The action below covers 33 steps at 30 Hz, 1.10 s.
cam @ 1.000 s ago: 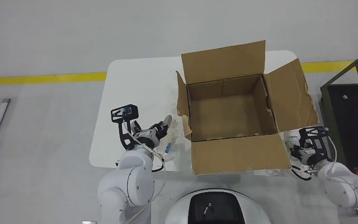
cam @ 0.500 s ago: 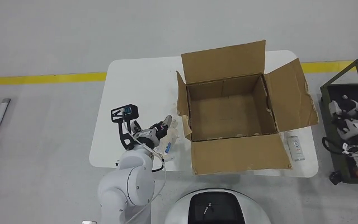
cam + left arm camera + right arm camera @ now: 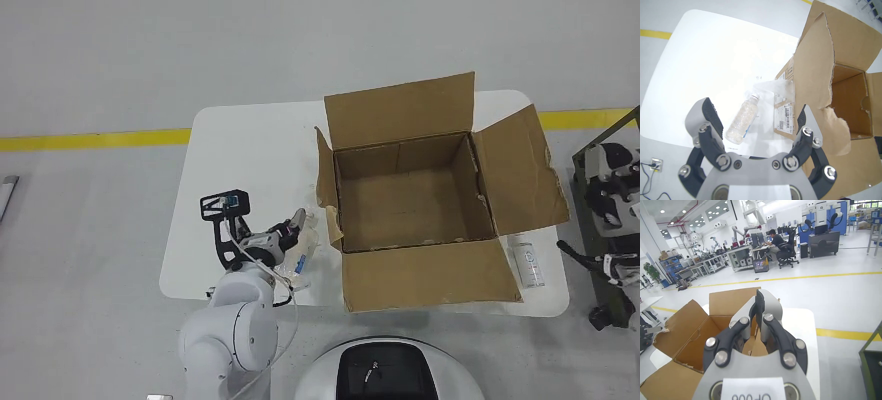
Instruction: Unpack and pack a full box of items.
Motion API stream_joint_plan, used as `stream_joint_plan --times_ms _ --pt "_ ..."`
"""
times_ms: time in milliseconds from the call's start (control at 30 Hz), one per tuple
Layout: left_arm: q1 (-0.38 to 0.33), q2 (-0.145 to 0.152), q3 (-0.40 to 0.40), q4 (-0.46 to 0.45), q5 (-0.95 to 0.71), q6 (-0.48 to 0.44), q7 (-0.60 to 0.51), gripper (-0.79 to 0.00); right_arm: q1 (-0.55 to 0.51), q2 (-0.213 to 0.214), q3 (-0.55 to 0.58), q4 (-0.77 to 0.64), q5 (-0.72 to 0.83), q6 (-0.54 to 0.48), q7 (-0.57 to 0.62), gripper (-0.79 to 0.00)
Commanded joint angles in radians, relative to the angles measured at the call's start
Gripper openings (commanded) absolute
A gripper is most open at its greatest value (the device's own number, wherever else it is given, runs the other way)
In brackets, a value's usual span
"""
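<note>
From above, the white worktop (image 3: pixel 250 150) carries a cardboard box (image 3: pixel 415 195) with all four flaps folded outward and its bare brown floor in sight. The left claw (image 3: pixel 293 226) hangs low over the near left part of the worktop, just beside the box's left wall, with a clear bottle (image 3: pixel 303 252) lying under and in front of it. A second bottle (image 3: pixel 527 258) lies on its side on the worktop, just beside the box's right flaps near the front right corner. The right arm (image 3: pixel 608 190) is off the worktop to the right, above a green-framed rack (image 3: pixel 590 155). In the left wrist view, the left claw (image 3: pixel 758 117) is spread wide with nothing held; the clear bottle (image 3: pixel 743 121) lies on the worktop (image 3: pixel 715 56) below the gap between the fingers (image 3: pixel 712 117), its white cap pointing toward the cardboard box (image 3: pixel 848 91). A crumpled sheet of clear plastic film (image 3: pixel 776 85) rests against the box's labelled outer wall, touching the bottle's cap end. The box's flap beside it has a torn, ragged edge. In the right wrist view, the right claw (image 3: pixel 758 308) is closed, its two dark pads pressed together with nothing between them. It is raised above the worktop (image 3: pixel 802 323) and looks across the open cardboard box (image 3: pixel 687 332) toward the room behind.
</note>
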Motion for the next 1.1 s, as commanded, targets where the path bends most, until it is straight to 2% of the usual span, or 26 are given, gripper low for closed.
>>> stream_joint_plan --times_ms 0,133,300,400,433,600,900,967,1000,1067 --pt "0.009 0.006 0.005 -0.012 0.071 -0.059 -0.02 0.0 0.015 0.0 -0.023 0.01 -0.021 0.004 0.01 -0.785" --pt "0.019 0.015 -0.031 -0.044 0.107 -0.158 -0.098 0.0 0.029 0.0 -0.043 0.026 -0.027 0.013 0.019 -0.785" --pt "0.026 0.034 -0.05 -0.048 0.14 -0.439 -0.219 0.0 0.04 0.001 -0.046 0.052 -0.016 0.011 0.029 -0.785" --pt "0.021 0.046 -0.016 -0.036 0.163 -0.638 -0.262 0.0 0.049 0.002 -0.049 0.064 -0.006 0.009 0.04 -0.773" --pt "0.019 0.048 -0.001 -0.036 0.157 -0.676 -0.264 0.0 0.053 0.002 -0.05 0.067 -0.005 0.008 0.045 -0.77" --pt "0.012 0.048 0.014 -0.03 0.134 -0.683 -0.272 0.0 0.075 0.003 -0.06 0.084 0.008 0.004 0.058 -0.757" --pt "0.012 0.048 0.014 -0.03 0.134 -0.683 -0.272 0.0 0.136 0.003 -0.131 0.153 0.019 -0.009 0.072 -0.68" --pt "0.024 0.05 0.026 -0.01 0.12 -0.696 -0.24 0.0 0.153 0.003 -0.151 0.17 0.022 -0.019 0.074 -0.714" --pt "0.029 0.051 0.033 0.0 0.123 -0.702 -0.225 0.0 0.162 0.003 -0.159 0.177 0.018 -0.025 0.075 -0.785" --pt "0.026 0.052 0.043 0.032 0.102 -0.696 -0.223 0.0 0.178 0.004 -0.169 0.193 0.013 -0.032 0.075 -0.785"
